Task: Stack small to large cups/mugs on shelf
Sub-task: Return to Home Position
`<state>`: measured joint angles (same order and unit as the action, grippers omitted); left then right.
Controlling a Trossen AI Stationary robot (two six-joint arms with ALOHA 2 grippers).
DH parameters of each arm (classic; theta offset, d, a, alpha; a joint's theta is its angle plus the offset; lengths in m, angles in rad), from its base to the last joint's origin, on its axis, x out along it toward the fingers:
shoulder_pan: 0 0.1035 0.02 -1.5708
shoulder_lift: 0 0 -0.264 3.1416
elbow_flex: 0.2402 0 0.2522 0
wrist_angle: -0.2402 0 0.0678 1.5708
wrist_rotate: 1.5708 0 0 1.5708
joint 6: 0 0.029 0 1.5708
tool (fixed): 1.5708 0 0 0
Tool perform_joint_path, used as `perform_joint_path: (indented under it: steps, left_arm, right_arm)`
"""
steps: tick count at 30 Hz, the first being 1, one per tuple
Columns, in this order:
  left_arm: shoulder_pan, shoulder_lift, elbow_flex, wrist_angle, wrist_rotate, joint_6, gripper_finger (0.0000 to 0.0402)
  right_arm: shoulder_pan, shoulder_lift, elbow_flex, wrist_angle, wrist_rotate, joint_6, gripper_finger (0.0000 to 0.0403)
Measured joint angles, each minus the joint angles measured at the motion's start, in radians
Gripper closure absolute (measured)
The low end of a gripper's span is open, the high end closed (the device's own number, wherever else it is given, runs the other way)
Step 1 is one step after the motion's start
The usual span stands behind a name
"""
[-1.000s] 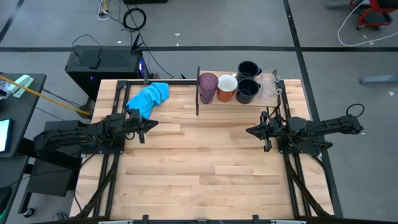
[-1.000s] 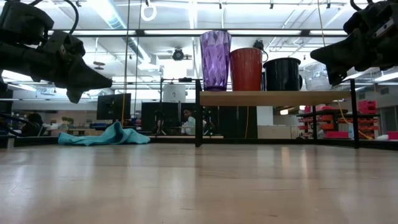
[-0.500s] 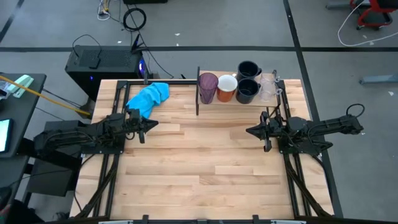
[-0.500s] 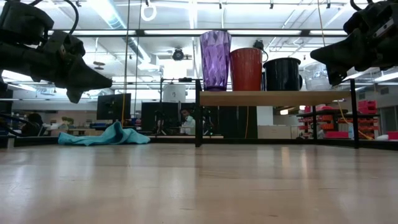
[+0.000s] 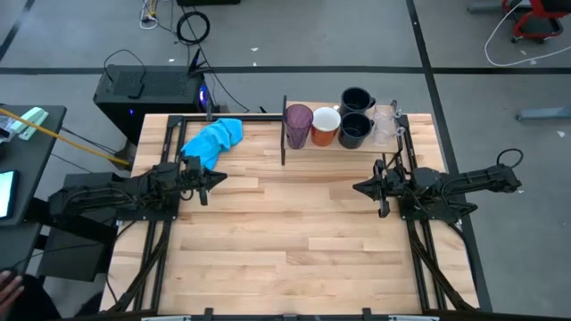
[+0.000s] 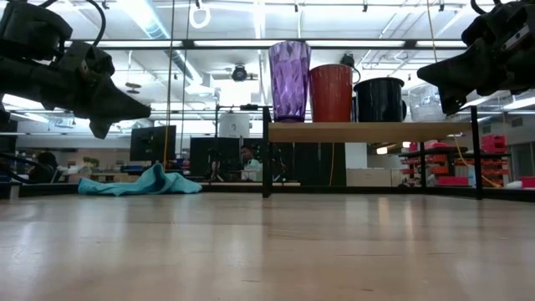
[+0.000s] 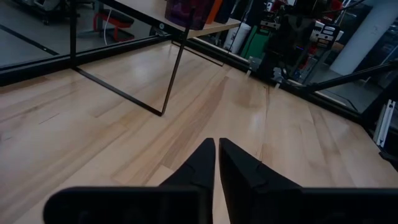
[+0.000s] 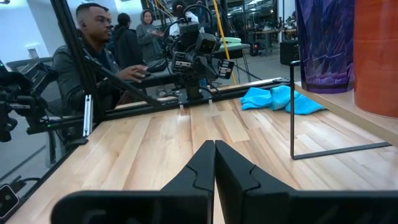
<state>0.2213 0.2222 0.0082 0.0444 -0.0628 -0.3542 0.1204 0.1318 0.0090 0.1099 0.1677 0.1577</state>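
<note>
You have the cups lined up on the shelf (image 6: 368, 131), a light wooden board on thin dark side panels at the far edge of the table (image 5: 294, 241). Starting from the end nearer your left arm, you see the tall purple tumbler (image 5: 297, 125), faceted and see-through, with the orange mug (image 5: 325, 125) and its white inside just beside it. Next comes a black mug (image 5: 354, 131), with the second black mug (image 5: 356, 99) behind it. The clear cups (image 5: 384, 125) stand at the other end, too faint to tell apart. Your left gripper (image 5: 221, 177) hangs above the table near the blue cloth (image 5: 214, 140), fingers pressed together on nothing. Your right gripper (image 5: 357, 187) hangs in front of the shelf's clear-cup end, likewise clenched and empty.
</note>
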Motion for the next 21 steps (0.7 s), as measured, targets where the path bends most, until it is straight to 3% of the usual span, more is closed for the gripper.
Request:
perform_joint_path:
  steps: [21]
  left_arm:
    - [0.000,0.000,0.000,0.000,0.000,0.000,0.0375]
  right_arm:
    - [0.000,0.000,0.000,0.000,0.000,0.000,0.0387]
